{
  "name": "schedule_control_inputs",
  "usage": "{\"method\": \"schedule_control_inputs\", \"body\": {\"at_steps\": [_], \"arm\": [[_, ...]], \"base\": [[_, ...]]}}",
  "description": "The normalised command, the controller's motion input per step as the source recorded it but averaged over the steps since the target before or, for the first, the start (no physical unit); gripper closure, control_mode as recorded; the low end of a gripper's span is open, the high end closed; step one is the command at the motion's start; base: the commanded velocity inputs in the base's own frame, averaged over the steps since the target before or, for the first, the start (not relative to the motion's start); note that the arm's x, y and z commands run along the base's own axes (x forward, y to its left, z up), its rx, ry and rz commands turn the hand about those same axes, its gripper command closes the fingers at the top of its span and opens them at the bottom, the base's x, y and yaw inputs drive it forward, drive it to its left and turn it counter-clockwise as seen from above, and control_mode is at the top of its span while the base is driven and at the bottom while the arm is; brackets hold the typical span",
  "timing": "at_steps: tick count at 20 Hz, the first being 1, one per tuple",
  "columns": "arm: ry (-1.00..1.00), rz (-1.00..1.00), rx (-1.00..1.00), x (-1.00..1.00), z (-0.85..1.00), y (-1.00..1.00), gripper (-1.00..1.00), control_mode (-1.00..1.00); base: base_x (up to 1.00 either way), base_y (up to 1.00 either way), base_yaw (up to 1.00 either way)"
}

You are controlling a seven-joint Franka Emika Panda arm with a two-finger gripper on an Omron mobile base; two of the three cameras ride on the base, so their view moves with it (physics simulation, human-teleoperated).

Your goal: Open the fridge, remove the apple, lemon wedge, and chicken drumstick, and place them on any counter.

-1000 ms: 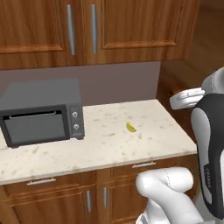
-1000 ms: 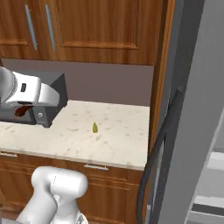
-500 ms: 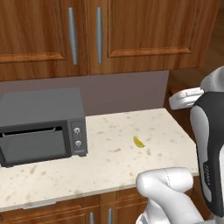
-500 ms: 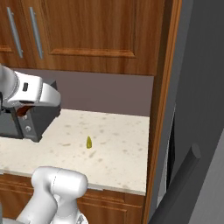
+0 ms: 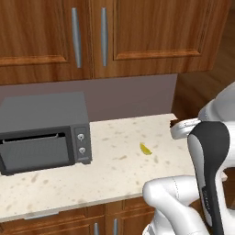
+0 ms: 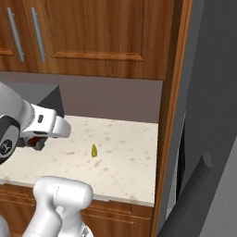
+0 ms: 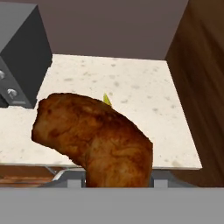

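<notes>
My gripper (image 7: 117,181) grasps the chicken drumstick (image 7: 96,138), large in the hand view; both base views show the lemon wedge (image 5: 145,149) whole on the counter (image 5: 114,172).

The lemon wedge (image 5: 145,149) lies on the surface (image 5: 114,174), to the right of the microwave (image 5: 43,131). The chicken drumstick (image 7: 94,138) is in the gripper (image 7: 118,181), above the front edge of the surface. The fridge (image 6: 203,115) stands at the right end.
</notes>
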Motion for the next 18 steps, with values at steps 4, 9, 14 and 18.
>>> {"method": "schedule_control_inputs", "body": {"at_steps": [4,9,14,18], "arm": [[0.07,0.01,0.02,0.33,-0.37,-0.05,1.00,-1.00],[0.09,0.00,0.07,0.55,-0.09,-0.21,1.00,-1.00],[0.15,0.00,0.03,0.67,-0.32,-0.20,1.00,-1.00],[0.14,0.00,0.00,0.58,-0.65,-0.10,1.00,-1.00]], "base": [[0.00,0.00,0.00],[0.00,0.00,0.00],[0.00,0.00,0.00],[0.00,0.00,0.00]]}}
